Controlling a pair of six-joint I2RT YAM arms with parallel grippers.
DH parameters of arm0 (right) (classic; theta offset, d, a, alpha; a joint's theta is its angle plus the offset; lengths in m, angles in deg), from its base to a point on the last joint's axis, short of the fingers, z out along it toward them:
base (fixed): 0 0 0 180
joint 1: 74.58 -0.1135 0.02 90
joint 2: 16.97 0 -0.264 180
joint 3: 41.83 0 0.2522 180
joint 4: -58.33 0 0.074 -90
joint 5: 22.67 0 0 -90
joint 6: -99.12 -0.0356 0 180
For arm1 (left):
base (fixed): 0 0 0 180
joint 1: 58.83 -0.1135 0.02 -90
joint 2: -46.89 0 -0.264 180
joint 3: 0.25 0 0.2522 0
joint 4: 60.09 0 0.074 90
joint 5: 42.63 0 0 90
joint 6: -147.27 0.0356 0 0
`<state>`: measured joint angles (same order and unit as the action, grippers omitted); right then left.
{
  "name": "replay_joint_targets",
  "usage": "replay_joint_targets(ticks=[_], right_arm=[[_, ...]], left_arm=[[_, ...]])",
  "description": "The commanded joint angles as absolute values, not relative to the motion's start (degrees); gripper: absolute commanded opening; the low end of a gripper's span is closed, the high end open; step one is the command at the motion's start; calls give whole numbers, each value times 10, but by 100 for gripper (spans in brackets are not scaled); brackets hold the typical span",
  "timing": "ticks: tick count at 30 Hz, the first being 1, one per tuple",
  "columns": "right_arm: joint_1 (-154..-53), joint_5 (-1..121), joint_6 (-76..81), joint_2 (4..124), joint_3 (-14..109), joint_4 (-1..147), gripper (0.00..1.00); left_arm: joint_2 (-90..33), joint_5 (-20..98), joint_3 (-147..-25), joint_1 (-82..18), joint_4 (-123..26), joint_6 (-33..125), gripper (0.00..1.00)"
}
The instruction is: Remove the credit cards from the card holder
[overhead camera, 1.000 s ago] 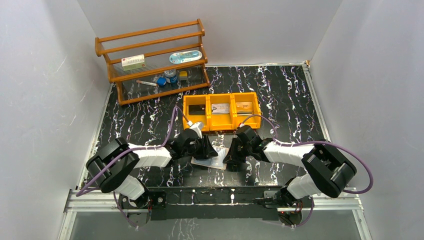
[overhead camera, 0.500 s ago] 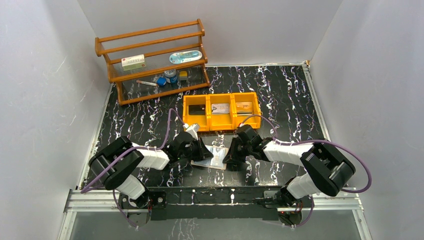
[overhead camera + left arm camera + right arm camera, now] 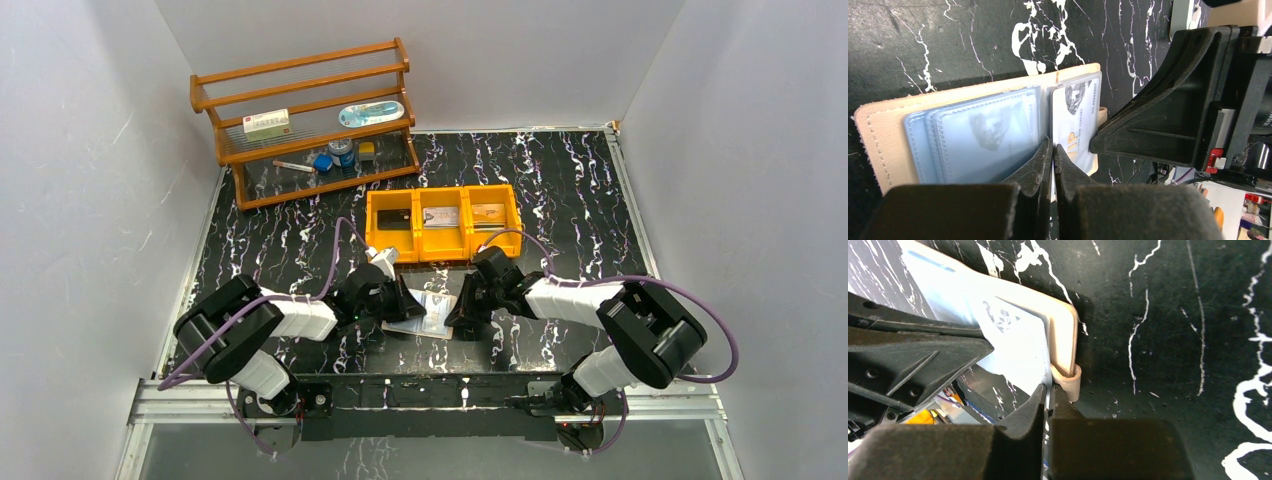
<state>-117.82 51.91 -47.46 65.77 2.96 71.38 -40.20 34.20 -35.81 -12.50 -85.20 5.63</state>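
Lying open on the bench (image 3: 560, 200), the holder (image 3: 428, 316) sits between the two hands, near the bin (image 3: 445, 257) on the side toward the arm bases. The left hand (image 3: 1053, 146) has its tips at the central crease, between the two blue pockets. Its fingers are drawn almost together with only a dark slit between them, and I cannot tell whether any leaf or card is caught there. A white card (image 3: 1077, 115) with a printed face and lettering sits in the pocket just right of the crease, and that hand's right fingertip overlaps its lower corner.

The right hand (image 3: 1048, 390) is at the holder's opposite edge, just beside the tan clasp loop (image 3: 1070, 382). Its fingers are pressed together on a thin pale leaf of the holder at that edge. Whether a card lies inside that leaf cannot be made out.

Cards lie in the bin, at least one in each compartment.

From above, both hands cover the holder's ends and only its middle shows. Glare blurs whatever is in the left pocket.
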Motion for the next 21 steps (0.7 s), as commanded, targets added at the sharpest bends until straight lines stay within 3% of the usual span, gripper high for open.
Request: replay_joint_targets(ticks=[1, 21], right_arm=[[-1181, 590, -458, 685, 31, 727, 0], [-1157, 564, -452, 668, 0, 705, 0]], left_arm=[[-363, 270, -355, -101, -848, 54, 0], [-318, 315, -349, -102, -791, 69, 0]])
